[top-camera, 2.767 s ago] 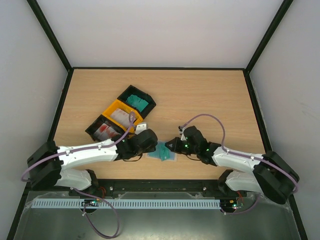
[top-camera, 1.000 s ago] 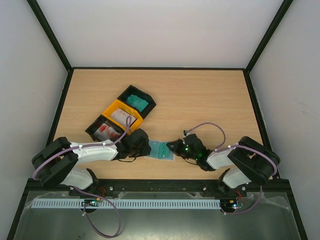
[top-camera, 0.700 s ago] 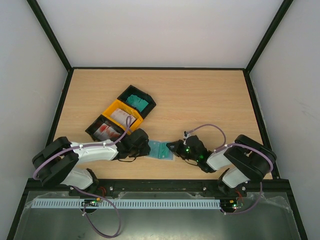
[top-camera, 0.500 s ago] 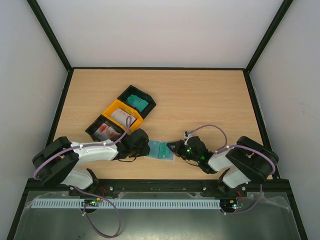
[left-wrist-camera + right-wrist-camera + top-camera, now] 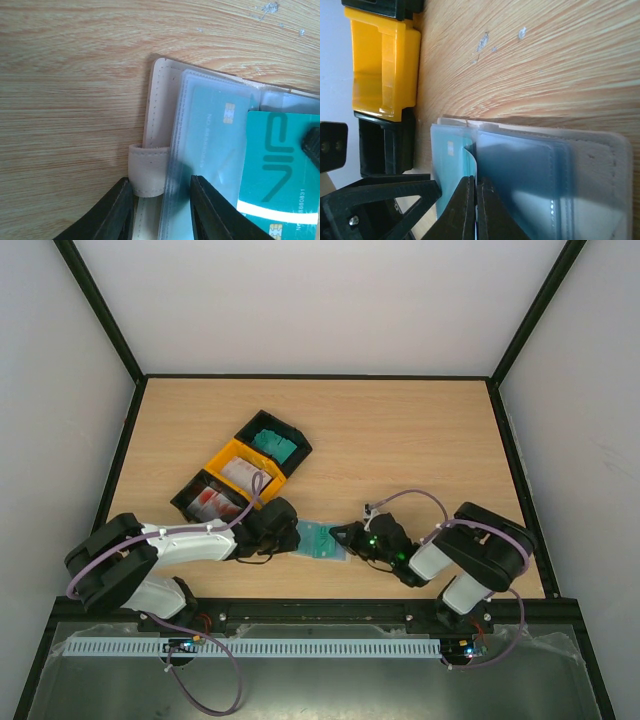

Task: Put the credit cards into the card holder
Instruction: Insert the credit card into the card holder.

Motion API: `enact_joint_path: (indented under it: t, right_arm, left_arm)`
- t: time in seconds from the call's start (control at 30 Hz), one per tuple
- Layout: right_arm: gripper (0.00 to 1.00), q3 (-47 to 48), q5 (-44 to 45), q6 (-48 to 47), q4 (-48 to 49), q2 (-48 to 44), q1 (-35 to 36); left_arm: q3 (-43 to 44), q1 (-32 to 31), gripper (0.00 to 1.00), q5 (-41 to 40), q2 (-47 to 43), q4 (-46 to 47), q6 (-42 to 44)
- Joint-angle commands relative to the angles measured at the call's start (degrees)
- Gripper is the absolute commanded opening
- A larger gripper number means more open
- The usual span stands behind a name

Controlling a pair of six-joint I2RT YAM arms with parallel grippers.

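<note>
The beige card holder (image 5: 322, 540) lies open on the table near the front edge, with clear sleeves. One teal credit card (image 5: 212, 135) sits inside a sleeve. My left gripper (image 5: 162, 210) is open at the holder's left edge. Its fingers straddle the beige strap loop (image 5: 147, 167) and the sleeve edge. My right gripper (image 5: 475, 182) is shut on a second teal credit card (image 5: 277, 170), which lies partly over the sleeves. In the right wrist view that card (image 5: 471, 152) shows edge-on and bowed at the sleeve mouth. Both grippers are apart at the holder in the top view.
Three joined bins stand behind and left of the holder. A black one (image 5: 273, 443) holds teal cards, a yellow one (image 5: 240, 472) holds white/grey cards, and a black one (image 5: 208, 502) holds red-marked cards. The table's front edge is close behind the arms.
Both arms have folded lower since the oldest frame, with the holder staying in about the same spot. Over the last second the right elbow swung left; both grippers stayed at the holder.
</note>
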Motion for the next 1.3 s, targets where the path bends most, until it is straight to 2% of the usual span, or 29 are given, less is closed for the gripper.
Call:
enact_joint_path:
  t: [0.0,0.43,0.87,1.13,1.27]
  right_arm:
    - [0.02,0.39,0.74,0.92,6.07,3.95,1.14]
    - [0.02,0.46,5.31,4.6,12.2,11.14,2.53]
    - [0.02,0.5,9.01,0.66,5.42,7.54,2.48]
    - [0.02,1.11,6.87,3.27,10.74,12.66,3.56]
    - [0.02,0.0,7.72,7.44,17.77,15.74,5.34]
  left_arm:
    - [-0.68,0.21,0.34,0.61,1.56,-3.33,-0.19]
    - [-1.3,0.22,0.35,1.37,1.4,-2.56,-0.03]
    - [-1.64,0.15,0.32,0.41,1.12,-3.05,0.11]
    - [-1.69,0.15,0.34,2.12,0.99,-1.76,0.1]
    - [-1.89,0.15,0.36,2.61,0.46,-1.1,0.37]
